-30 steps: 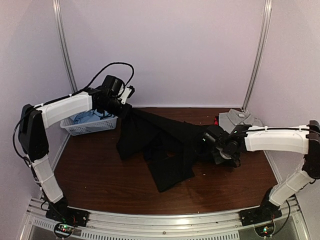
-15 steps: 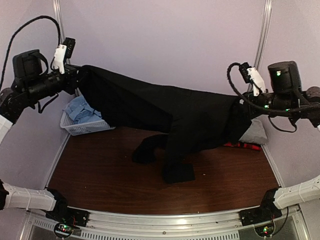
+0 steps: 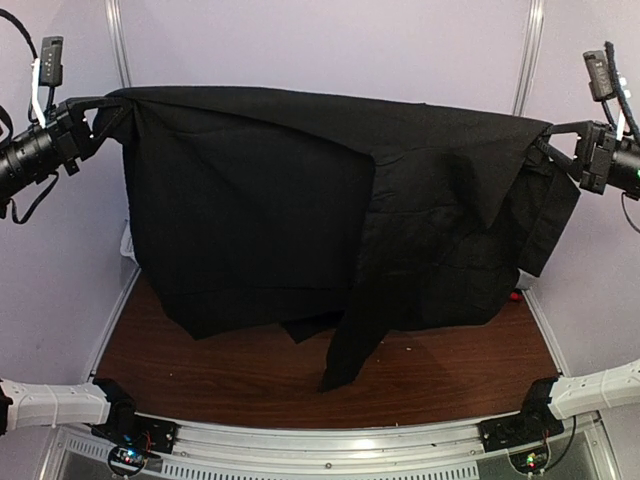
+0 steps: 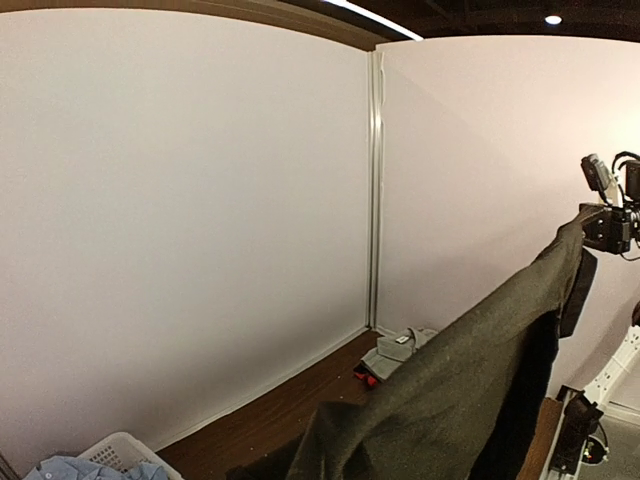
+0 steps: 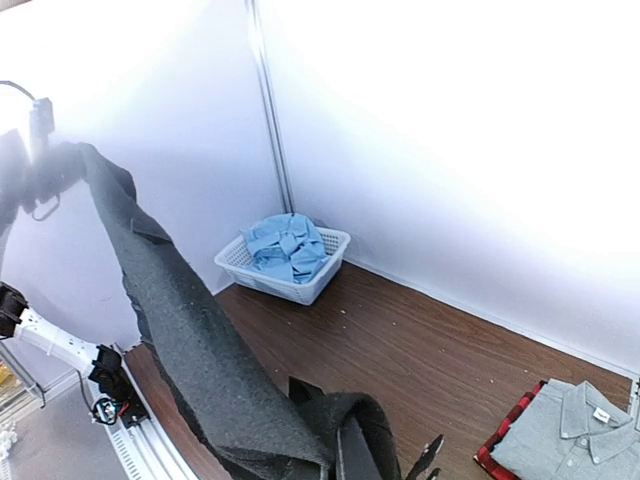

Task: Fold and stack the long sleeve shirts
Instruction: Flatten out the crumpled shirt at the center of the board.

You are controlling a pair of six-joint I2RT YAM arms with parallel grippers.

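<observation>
Table (image 3: 200, 375): seen at the lower centre of the top view, below one hanging sleeve.
Black shirt (image 3: 300, 200): held spread across the middle of the frame, above the table.
Left gripper (image 3: 103, 108): upper left; fingers are pinched on one shirt corner.
Right gripper (image 3: 556, 130): upper right; fingers are pinched on the opposite corner.
Basket (image 5: 300, 288): centre left of the right wrist view; light blue shirt (image 5: 285, 245) is crumpled inside.
Grey shirt (image 5: 565, 425): lower right, laid folded on the plaid shirt (image 5: 500, 448).

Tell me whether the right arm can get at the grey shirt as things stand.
Probably not: the right gripper is shut on the black shirt, held high with the left gripper; the grey shirt lies on the table below.
</observation>
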